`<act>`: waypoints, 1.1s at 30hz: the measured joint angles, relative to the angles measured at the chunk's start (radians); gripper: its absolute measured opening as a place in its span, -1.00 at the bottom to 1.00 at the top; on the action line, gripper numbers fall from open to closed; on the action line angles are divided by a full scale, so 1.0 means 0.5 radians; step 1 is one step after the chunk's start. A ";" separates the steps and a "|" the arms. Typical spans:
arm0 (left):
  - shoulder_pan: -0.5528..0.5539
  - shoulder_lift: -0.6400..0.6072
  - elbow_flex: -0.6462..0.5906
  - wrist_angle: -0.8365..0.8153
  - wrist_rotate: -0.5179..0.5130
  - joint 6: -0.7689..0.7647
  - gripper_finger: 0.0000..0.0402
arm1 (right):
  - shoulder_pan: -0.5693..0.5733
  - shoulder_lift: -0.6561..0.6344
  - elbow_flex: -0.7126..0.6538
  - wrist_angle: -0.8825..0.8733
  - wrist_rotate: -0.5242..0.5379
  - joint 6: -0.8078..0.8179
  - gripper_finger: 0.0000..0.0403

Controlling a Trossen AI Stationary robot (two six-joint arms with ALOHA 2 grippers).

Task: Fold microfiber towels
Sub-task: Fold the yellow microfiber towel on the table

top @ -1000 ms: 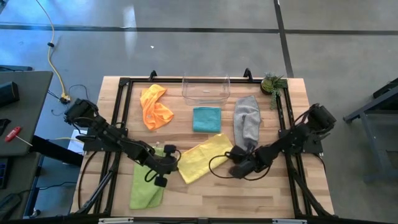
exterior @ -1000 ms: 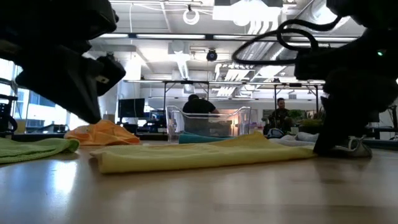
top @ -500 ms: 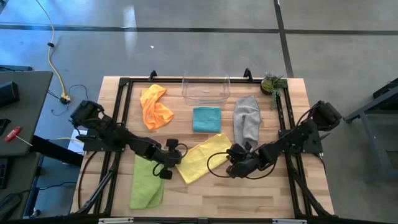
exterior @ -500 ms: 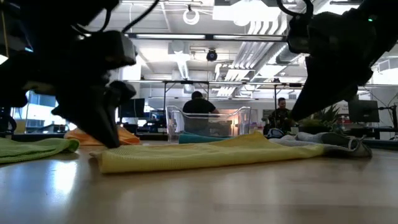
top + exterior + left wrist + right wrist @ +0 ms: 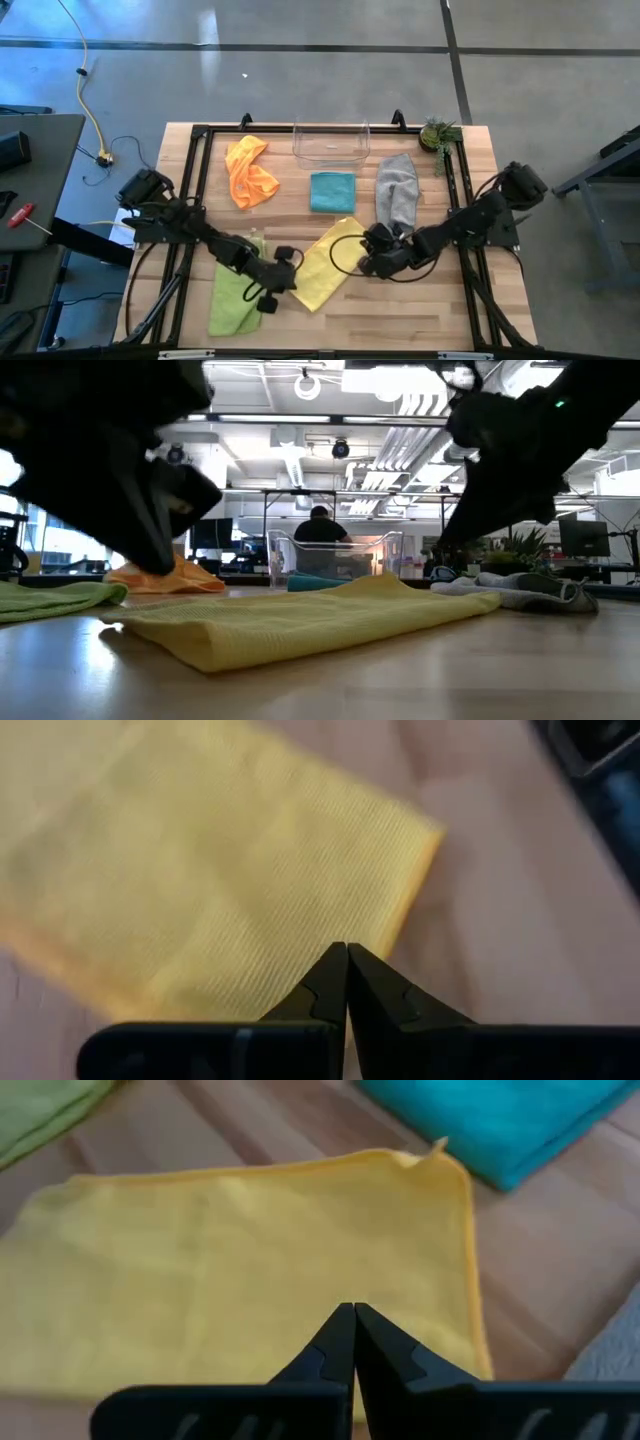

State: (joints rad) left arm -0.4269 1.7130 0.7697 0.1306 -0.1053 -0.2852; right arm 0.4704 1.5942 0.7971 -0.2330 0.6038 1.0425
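Observation:
The yellow towel point(image 5: 325, 265) lies flat on the wooden table, between the lime green towel point(image 5: 236, 300) and the grey towel point(image 5: 397, 198). It also shows in the low view point(image 5: 300, 625). My left gripper point(image 5: 285, 288) is shut just above the yellow towel's left edge point(image 5: 347, 950). My right gripper point(image 5: 368, 255) is shut over the towel's right part point(image 5: 353, 1310), below the towel's far corner point(image 5: 440, 1152). The orange towel point(image 5: 250, 172) lies crumpled at the far left. The teal towel point(image 5: 332, 191) lies folded in front of the bin. My left gripper has its shut fingertips just above the yellow towel's left edge point(image 5: 385, 945), slanting down from the table's left. The towel lies flat on the table. My right gripper does not touch the towel.
A clear plastic bin point(image 5: 331, 143) stands at the far middle and a small potted plant point(image 5: 438, 134) at the far right corner. Black frame rails run along the table's left and right sides. Bare wood shows along the near edge point(image 5: 400, 320).
My left gripper has dropped to just above the yellow towel's left end and gone toward the near edge. That end has slid with it, so the towel lies broader and reaches nearer. My right gripper has risen and gone a little toward the far left.

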 joint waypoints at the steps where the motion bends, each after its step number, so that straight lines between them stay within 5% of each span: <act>1: -0.027 0.000 0.034 -0.001 -0.003 -0.001 -1.00 | -0.028 0.024 0.000 0.034 -0.003 -0.019 -1.00; 8: -0.186 -0.062 0.197 -0.165 -0.040 0.098 -1.00 | -0.201 0.252 0.000 0.360 -0.074 -0.199 -1.00; 17: -0.211 -0.140 0.174 -0.865 -0.416 -0.100 -1.00 | -0.374 0.480 0.004 0.639 -0.244 -0.369 -1.00; 25: -0.208 -0.103 0.119 -0.762 -0.425 -0.151 -1.00 | -0.439 0.567 0.002 1.040 -0.468 -1.012 -1.00; 33: -0.206 -0.016 0.122 -0.715 -0.317 -0.164 -1.00 | -0.368 0.242 0.081 0.788 -0.493 -1.112 -1.00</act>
State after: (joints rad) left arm -0.5301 1.7052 0.8307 -0.2271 -0.2636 -0.3674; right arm 0.2863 1.7152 0.8376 0.1608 0.3573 0.4866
